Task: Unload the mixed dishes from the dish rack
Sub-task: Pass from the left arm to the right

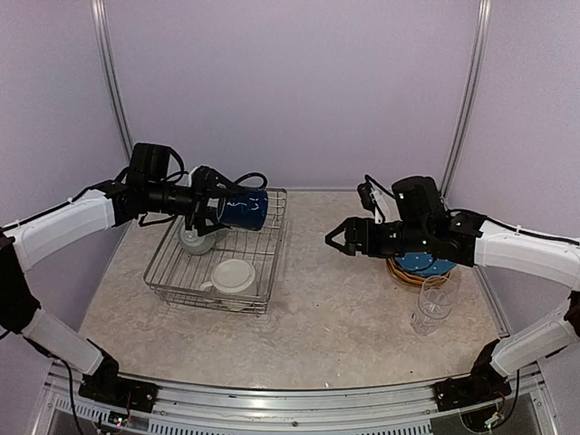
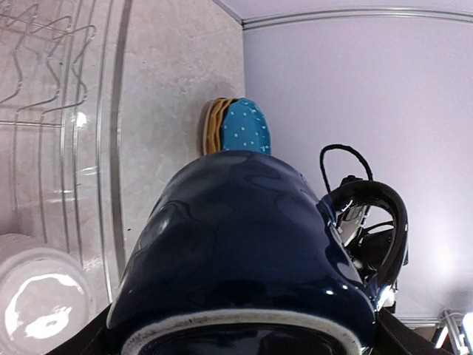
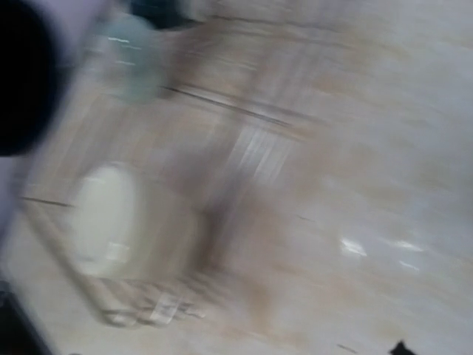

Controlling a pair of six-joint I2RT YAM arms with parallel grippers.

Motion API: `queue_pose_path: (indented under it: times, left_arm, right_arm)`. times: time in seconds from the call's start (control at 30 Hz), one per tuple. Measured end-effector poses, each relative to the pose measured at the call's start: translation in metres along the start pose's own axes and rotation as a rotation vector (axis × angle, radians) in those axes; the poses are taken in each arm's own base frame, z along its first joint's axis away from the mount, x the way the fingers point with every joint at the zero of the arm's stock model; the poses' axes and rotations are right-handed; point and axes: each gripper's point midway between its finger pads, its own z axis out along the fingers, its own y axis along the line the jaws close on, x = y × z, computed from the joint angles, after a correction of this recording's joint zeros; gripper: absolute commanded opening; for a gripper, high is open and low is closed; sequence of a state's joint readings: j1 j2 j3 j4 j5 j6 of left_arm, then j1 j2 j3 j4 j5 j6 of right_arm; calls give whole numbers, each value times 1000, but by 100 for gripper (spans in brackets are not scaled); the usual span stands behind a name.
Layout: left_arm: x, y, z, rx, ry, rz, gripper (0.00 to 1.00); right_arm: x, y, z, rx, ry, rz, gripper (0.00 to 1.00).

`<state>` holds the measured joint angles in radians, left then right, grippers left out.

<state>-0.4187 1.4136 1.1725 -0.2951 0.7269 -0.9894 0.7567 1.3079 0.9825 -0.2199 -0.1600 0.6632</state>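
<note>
**Top view, left to right.** At centre left the left gripper [image 1: 210,207] is clamped on the navy mug [image 1: 245,209], which hangs tilted on its side above the far end of the rack [image 1: 276,254], clear of the wires. Two items lie in the rack: a pale, seemingly clear vessel [image 1: 198,239] directly below the gripper, its kind uncertain, and the cream mug [image 1: 234,275] near the front. At centre right the right gripper [image 1: 337,239] hovers over the bare table [image 1: 335,308], fingers spread and empty. Its wrist view is too blurred to confirm this. At right the plates [image 1: 419,266] are stacked on the table, partly under the right arm, with a glass [image 1: 433,308] standing just in front of them.

**Progress.** Judged past halfway: plates and one glass are out, the navy mug is lifted but not set down, and two items remain.
</note>
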Motion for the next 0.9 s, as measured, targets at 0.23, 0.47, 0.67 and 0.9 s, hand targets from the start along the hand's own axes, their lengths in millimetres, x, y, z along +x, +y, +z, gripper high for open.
queue_pose_path:
  times: [0.23, 0.47, 0.67, 0.9]
  left_arm:
    - [12, -43, 55, 221, 123, 4, 37]
    - [36, -51, 101, 296, 228, -32, 37]
    - [59, -65, 122, 362, 296, -45, 37]
    - [72, -78, 137, 446, 354, -58, 37]
  right_arm:
    - [-18, 50, -3, -290, -90, 0, 100]
    - [-39, 82, -21, -465, -194, -13, 86]
    - [-43, 87, -25, -508, -222, 9, 53]
    - [-35, 78, -26, -517, -243, 60, 31]
